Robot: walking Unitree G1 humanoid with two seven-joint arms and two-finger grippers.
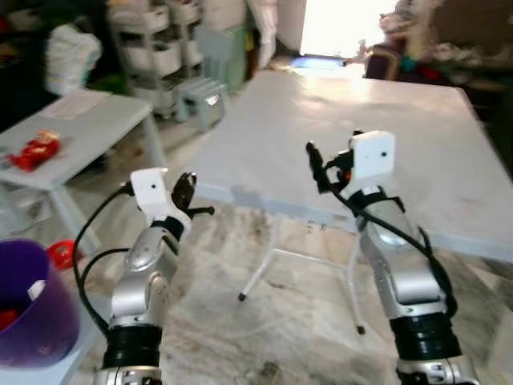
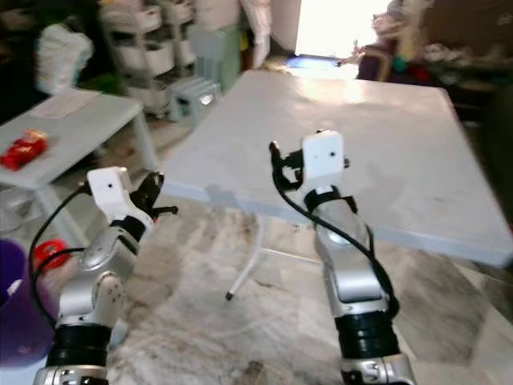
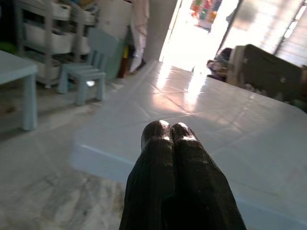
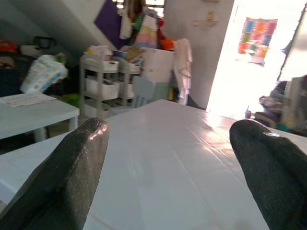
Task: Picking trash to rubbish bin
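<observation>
right gripper (image 1: 314,152) raised over near edge of big bench (image 1: 417,136), jaws spread, empty, ready to pick. left gripper (image 3: 165,136) jaws pressed together, idle. red trash (image 1: 35,150) on small bench (image 1: 96,120) at 10 o'clock; purple bin (image 1: 32,309) at 8 o'clock for dropping.

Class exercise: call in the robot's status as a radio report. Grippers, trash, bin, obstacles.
Left gripper shut, empty, short of big table. Right gripper open, empty, over its edge. Red trash on side table left; purple bin below. Nothing blocking.

White folding table (image 1: 385,128) on marble floor (image 1: 240,337), bright doorway (image 1: 345,24) behind.
</observation>
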